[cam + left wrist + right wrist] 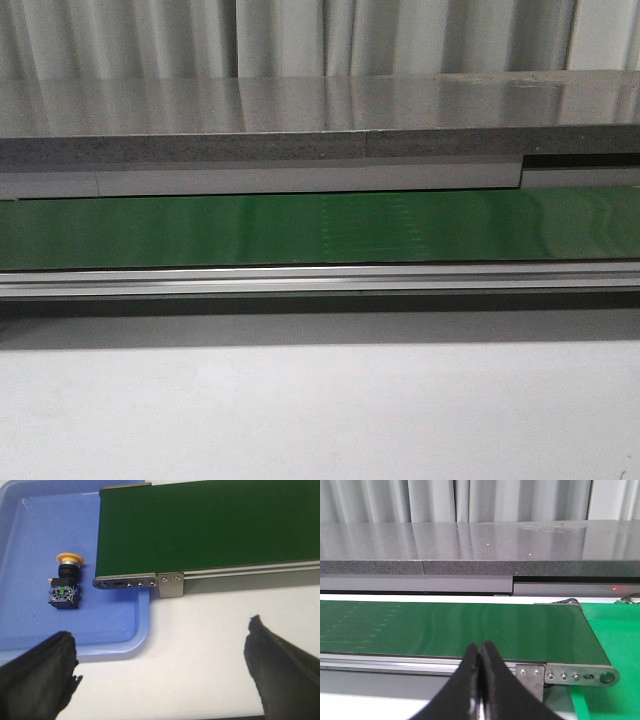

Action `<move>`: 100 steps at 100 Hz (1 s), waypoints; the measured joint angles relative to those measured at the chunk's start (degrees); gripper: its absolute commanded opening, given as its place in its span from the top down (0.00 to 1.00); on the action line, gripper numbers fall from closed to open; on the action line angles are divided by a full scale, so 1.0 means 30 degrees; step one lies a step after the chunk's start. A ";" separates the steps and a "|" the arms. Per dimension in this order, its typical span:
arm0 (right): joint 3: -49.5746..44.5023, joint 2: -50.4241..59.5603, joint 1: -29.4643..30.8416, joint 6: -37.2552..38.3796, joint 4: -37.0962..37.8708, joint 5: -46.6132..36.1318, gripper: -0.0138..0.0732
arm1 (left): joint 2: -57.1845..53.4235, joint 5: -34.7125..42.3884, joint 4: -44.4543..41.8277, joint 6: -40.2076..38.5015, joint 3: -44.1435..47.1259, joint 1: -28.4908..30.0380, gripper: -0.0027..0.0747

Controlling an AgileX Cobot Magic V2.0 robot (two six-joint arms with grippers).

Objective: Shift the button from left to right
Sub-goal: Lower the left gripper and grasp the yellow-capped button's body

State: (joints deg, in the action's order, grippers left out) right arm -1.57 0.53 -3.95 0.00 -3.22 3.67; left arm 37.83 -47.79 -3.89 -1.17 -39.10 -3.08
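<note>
The button (65,582), a yellow-orange cap on a black body with green marks, lies on its side in a blue tray (125,640), seen only in the left wrist view. My left gripper (162,645) is open, its black fingers (37,672) spread wide over the white table just short of the tray, with nothing between them. My right gripper (481,650) is shut and empty, its fingertips pressed together in front of the green conveyor belt (470,627). Neither gripper nor the button shows in the front view.
The green conveyor belt (320,228) with its aluminium rail (320,280) runs across the table. Its left end (127,584) overhangs the tray; its right end (580,675) meets a green mat (615,630). A grey shelf (320,120) and curtain stand behind.
</note>
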 measured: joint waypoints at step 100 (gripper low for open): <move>0.0000 0.0000 0.0000 0.0000 0.0000 0.0000 0.92 | 1.6104 0.0321 0.0975 0.2543 -0.8097 0.8646 0.14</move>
State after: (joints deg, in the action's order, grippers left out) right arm -1.57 0.53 -3.95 0.00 -3.22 3.67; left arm 86.15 -46.82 -0.97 6.46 -63.39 22.85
